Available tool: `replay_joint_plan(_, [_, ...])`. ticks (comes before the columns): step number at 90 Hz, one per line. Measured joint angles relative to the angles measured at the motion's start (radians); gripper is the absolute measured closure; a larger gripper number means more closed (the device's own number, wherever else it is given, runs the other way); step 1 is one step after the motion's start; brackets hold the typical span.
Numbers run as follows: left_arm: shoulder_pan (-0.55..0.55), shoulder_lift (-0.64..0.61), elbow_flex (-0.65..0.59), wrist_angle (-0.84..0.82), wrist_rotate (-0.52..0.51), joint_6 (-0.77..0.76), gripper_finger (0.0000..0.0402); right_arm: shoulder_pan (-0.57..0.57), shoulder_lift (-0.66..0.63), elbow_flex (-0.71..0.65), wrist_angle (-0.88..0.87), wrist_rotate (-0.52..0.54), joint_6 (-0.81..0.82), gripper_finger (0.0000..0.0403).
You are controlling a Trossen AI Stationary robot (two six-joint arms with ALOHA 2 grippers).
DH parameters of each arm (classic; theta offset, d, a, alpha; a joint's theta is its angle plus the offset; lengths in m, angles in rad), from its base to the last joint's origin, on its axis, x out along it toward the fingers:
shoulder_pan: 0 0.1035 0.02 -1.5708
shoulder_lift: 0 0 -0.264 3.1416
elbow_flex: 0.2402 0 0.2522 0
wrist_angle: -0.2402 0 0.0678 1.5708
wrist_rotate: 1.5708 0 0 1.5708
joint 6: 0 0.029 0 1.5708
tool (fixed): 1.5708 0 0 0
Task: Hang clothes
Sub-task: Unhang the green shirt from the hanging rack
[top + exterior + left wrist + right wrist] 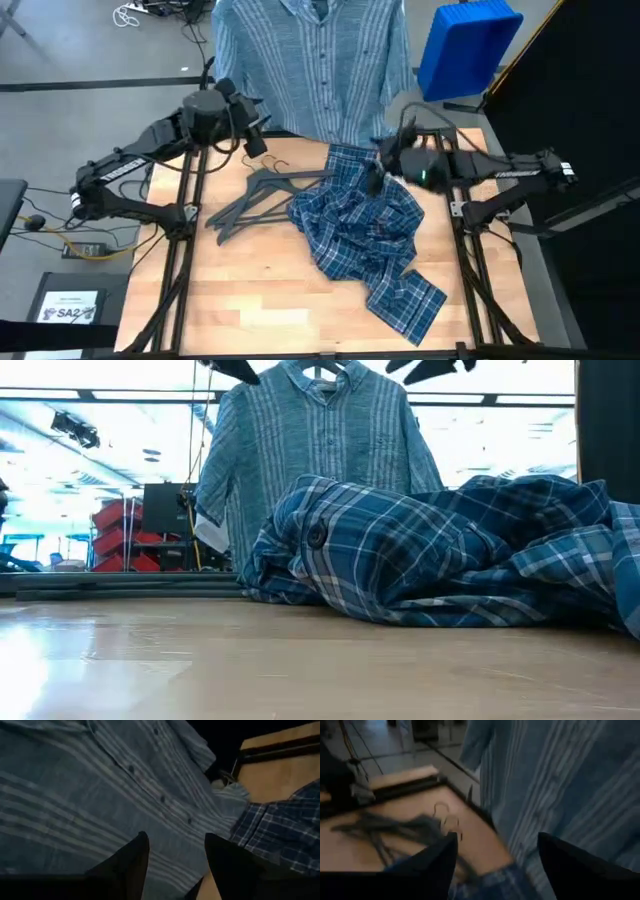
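Your left gripper (pixel 175 852) and right gripper (pixel 495 852) both gape empty beside the hung striped shirt (pixel 310 60); the plaid shirt (pixel 365 230) lies crumpled on the table (pixel 250 290).

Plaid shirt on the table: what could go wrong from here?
1. The plaid shirt lies crumpled, one end near the table's front edge; a grab may catch several layers or drag it off.
2. It overlaps the hangers, which could snag and lift along.
3. Both arms sit close to the hung striped shirt and might knock it.

Two shirts: a striped shirt (pixel 312 62) beyond the table (pixel 260 290), a plaid shirt (pixel 365 235) on it; perhaps two hangers (pixel 258 198).
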Motion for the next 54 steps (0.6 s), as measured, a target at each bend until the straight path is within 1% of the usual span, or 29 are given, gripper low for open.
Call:
replay_joint_plan(5, [0.0, 0.01, -0.016, 0.013, -0.002, 0.0, 0.0227, -0.061, 0.0, 0.016, 0.057, -0.056, -0.077, 0.0171])
replay_joint_plan(9, [0.0, 0.017, -0.031, 0.032, -0.004, 0.0, 0.0227, -0.102, 0.0, 0.028, 0.095, -0.082, -0.145, 0.0173])
replay_joint_plan(16, [0.0, 0.03, -0.05, 0.058, -0.012, -0.001, 0.0227, -0.166, 0.0, 0.052, 0.168, -0.097, -0.248, 0.0174])
replay_joint_plan(25, [0.0, 0.038, -0.058, 0.1, -0.052, -0.001, 0.0227, -0.24, 0.0, 0.086, 0.249, -0.109, -0.354, 0.017])
replay_joint_plan(35, [0.001, 0.042, -0.059, 0.156, -0.066, 0.013, 0.0227, -0.318, 0.0, 0.126, 0.28, -0.126, -0.406, 0.0162])
replay_joint_plan(42, [0.011, 0.042, -0.059, 0.2, -0.086, 0.062, 0.0227, -0.371, 0.0, 0.149, 0.305, -0.169, -0.435, 0.0158])
replay_joint_plan(54, [0.031, 0.041, -0.059, 0.32, -0.123, 0.127, 0.0227, -0.46, 0.0, 0.161, 0.369, -0.257, -0.49, 0.0156])
